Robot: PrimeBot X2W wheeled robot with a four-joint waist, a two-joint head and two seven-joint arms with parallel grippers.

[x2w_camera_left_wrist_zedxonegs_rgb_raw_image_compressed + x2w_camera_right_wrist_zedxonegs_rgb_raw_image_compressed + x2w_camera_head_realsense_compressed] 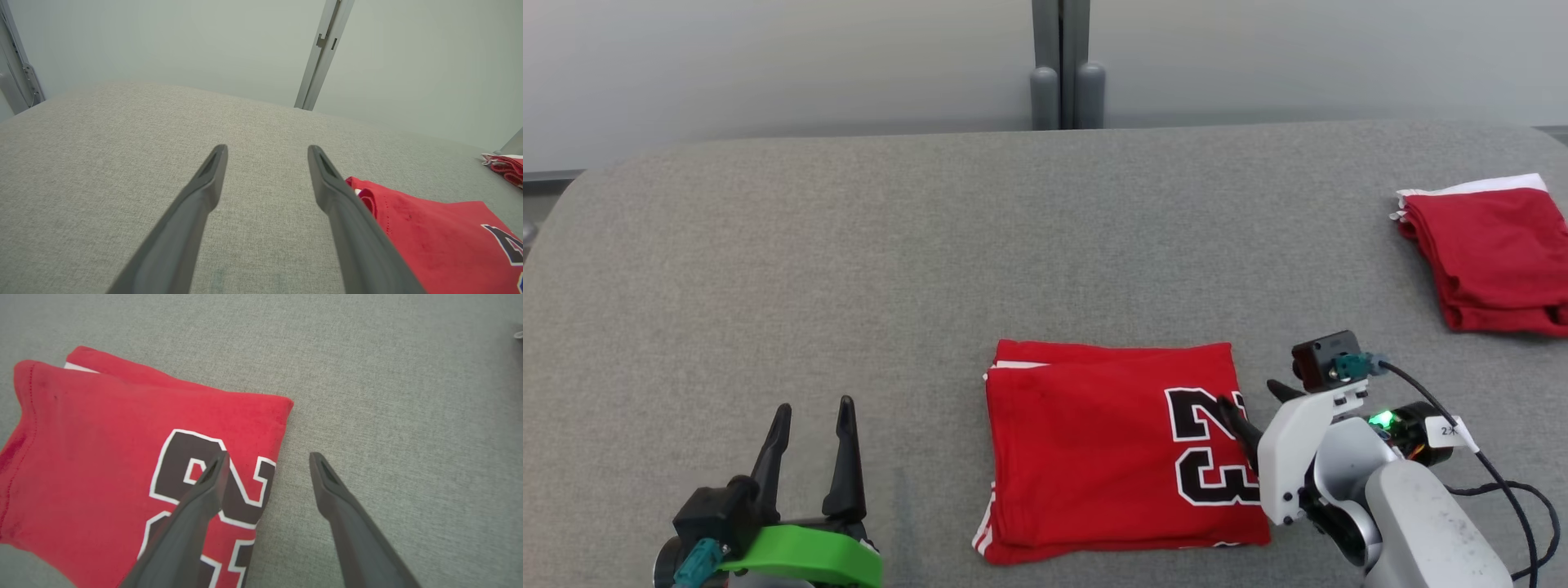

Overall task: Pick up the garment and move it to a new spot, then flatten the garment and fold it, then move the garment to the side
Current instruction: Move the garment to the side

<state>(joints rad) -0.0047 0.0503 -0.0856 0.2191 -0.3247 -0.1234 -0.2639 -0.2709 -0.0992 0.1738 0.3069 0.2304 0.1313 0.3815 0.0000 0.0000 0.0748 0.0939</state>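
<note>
Folded red jersey, rectangular, soft knit, black-and-white numerals: lay flat at front centre of the grey woven tabletop. Right gripper stood spread and empty across the jersey's right edge. Left gripper was likewise spread, empty, well apart. Second folded red garment lay far right.

A grey fabric-covered tabletop with rounded far corners spreads across the head view. Behind it stand pale, matte wall panels, split by a grey metal post (two rounded grey caps sit at its foot). In the left wrist view another metal upright lines the left edge. The light is soft and even, with a faint shadow along the panels' base
</note>
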